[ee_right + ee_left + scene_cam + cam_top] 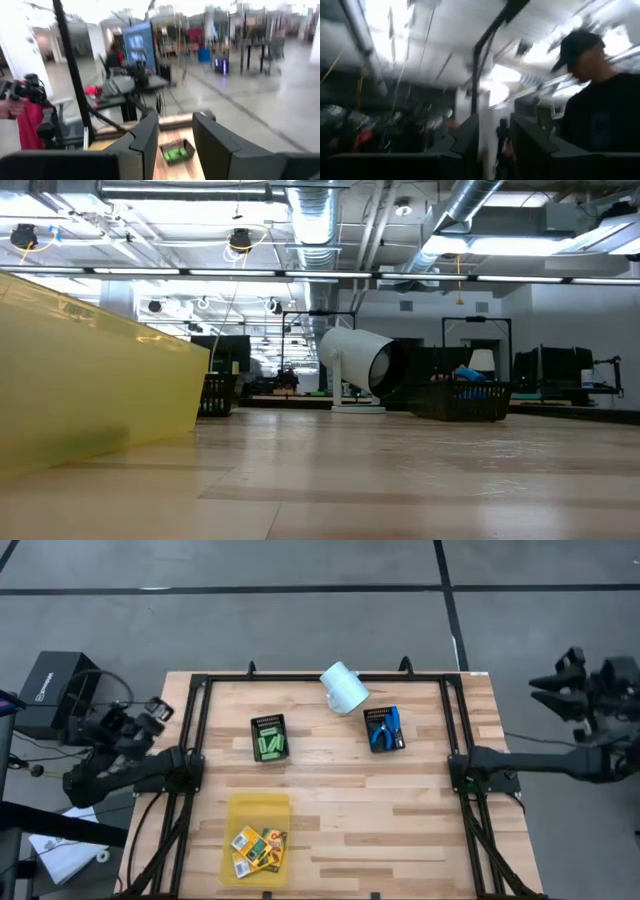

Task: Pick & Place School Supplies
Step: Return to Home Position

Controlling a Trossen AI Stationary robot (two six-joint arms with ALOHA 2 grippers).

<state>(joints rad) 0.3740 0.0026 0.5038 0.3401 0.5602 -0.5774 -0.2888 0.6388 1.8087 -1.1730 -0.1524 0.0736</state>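
Evidently the sorting looks finished. The green erasers (269,745) lie in the left black bin (268,720), the blue-handled pliers (385,730) in the right black bin (370,716), and the orange-yellow boxes (258,848) in the yellow tray (255,810), each kind in its own container. A white lamp stands upright near the far edge. The left end effector (494,120) hangs beyond the table's (350,800) left side and the right end effector (176,117) beyond its right. Both have fingers apart and hold nothing, probably parked to clear the work.
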